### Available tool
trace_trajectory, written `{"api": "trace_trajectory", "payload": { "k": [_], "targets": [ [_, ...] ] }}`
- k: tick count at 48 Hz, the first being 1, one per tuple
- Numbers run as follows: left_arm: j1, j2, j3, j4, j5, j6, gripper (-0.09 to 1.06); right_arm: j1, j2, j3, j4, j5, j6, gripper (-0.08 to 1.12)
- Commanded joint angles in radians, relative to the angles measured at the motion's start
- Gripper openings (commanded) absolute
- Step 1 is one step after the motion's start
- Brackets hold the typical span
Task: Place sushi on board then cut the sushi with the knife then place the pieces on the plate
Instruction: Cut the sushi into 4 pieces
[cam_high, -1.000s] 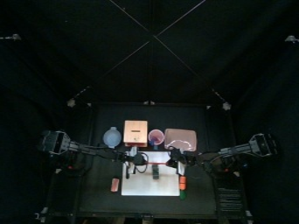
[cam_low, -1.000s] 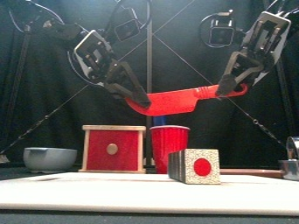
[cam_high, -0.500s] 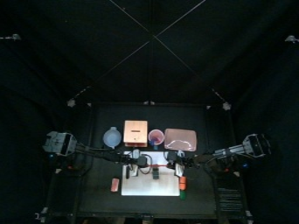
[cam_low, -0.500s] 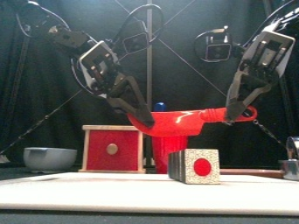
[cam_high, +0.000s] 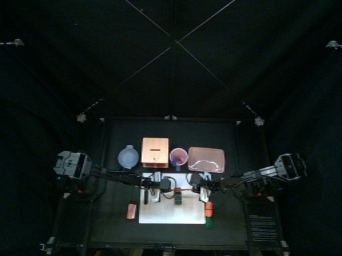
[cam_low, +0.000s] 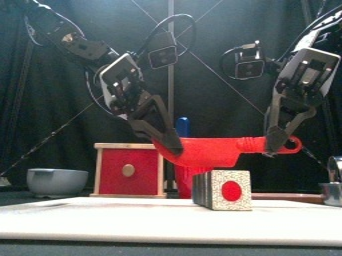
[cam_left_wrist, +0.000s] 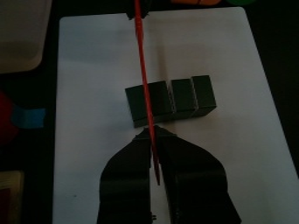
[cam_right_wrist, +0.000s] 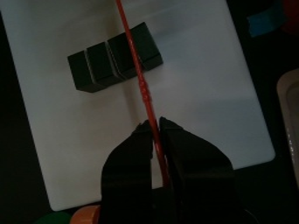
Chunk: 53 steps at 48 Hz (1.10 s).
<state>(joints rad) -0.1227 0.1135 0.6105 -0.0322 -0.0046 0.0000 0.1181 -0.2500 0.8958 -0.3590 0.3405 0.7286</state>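
The left claw (cam_low: 170, 150) and right claw (cam_low: 279, 150) each squeezed one end of the red knife (cam_low: 234, 146). The sushi roll (cam_low: 221, 188) sat on the white cutting board (cam_low: 107, 215) (right below it). The blade should go down level, onto a gap between blocks.

Black jointed arms (cam_low: 78, 45); left end effector (cam_left_wrist: 155, 140), right end effector (cam_right_wrist: 156, 129) black.

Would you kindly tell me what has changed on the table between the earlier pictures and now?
Both arms came down, lowering the red toy knife held between the left gripper and the right gripper toward the dark green sushi roll. Both pairs of jaws stayed shut on the knife. The roll on the white cutting board, the pale wooden box and the blue-grey bowl stayed put.
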Motion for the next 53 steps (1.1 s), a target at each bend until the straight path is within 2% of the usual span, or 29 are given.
{"api": "trace_trajectory", "payload": {
  "k": [1,22,42,53],
  "targets": [
    [-0.035,-0.006,-0.023,-0.015,-0.003,0.002,0.42,-0.011,-0.003,-0.002,0.002,0.018,0.005,0.38],
    [-0.049,0.002,-0.025,-0.040,-0.003,0.002,0.42,-0.009,0.021,-0.002,0.002,0.018,0.005,0.38],
    [-0.049,0.028,-0.025,-0.040,-0.003,0.003,0.42,-0.011,0.055,-0.003,0.000,0.018,0.003,0.38],
    [-0.041,0.064,-0.025,-0.037,-0.002,0.005,0.42,-0.011,0.086,-0.003,0.002,0.018,0.008,0.38]
  ]
}}
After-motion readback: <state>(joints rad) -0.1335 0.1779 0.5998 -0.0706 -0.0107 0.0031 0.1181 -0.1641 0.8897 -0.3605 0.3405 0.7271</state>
